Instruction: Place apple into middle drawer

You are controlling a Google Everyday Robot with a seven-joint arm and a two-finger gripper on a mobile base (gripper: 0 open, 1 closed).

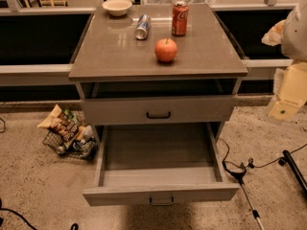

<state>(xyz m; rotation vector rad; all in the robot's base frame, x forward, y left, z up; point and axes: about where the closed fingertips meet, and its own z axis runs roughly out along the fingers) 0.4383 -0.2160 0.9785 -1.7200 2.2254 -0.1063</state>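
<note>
The grey cabinet with the flat glossy top stands in the middle. Its wide grey middle drawer is pulled out toward the near side, with a bare floor. Above it is the grey drawer front with a black handle. The cream-coloured gripper hangs at the right edge, well apart from the cabinet; I cannot tell if it is open or closed. A wire basket of snack bags sits on the floor at left. On the top, a white bowl is far left, and the round red-orange apple rests near the front, between and nearer than the lying silver can and the upright red cola can.
</note>
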